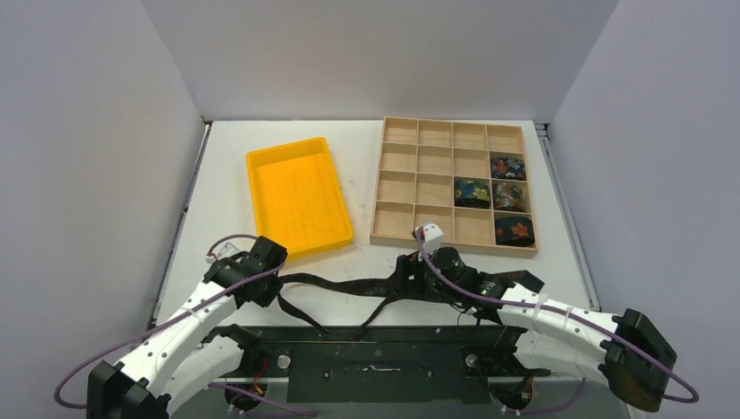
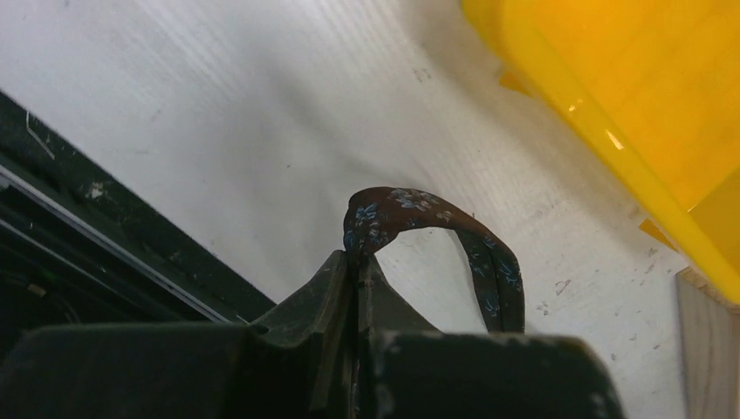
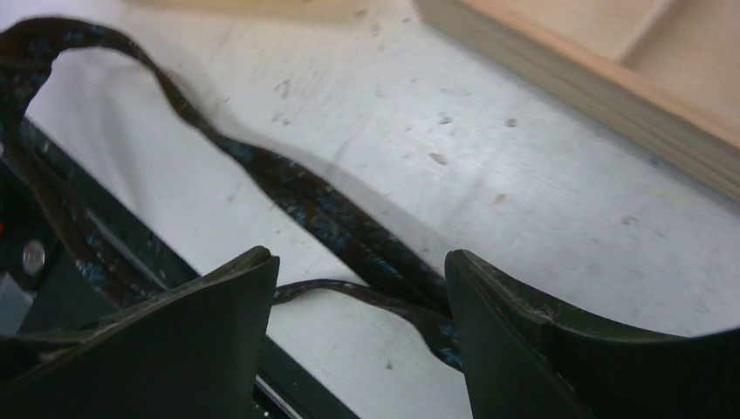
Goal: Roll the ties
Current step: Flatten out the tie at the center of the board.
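One unrolled tie point(image 1: 345, 284), dark with small blue flowers, lies as a long strip along the table's near edge, and part of it droops over the black base plate. My left gripper point(image 1: 279, 282) is shut on its left end. In the left wrist view the fabric point(image 2: 419, 205) arches up out of the closed jaws point(image 2: 358, 262). My right gripper point(image 1: 404, 273) stands open over the strip's right part. The tie point(image 3: 323, 209) runs across the gap between the fingers point(image 3: 359, 272) and passes beneath the right finger. Several ties sit rolled as coils point(image 1: 508, 166) in the wooden tray's right-hand cells.
The wooden compartment tray point(image 1: 397, 188) stands at the back right, its front wall point(image 3: 576, 78) close to the right gripper. A yellow plastic bin point(image 1: 297, 196) stands at the back left, with its corner point(image 2: 611, 105) near the left gripper. The black base plate point(image 1: 384, 358) borders the near edge.
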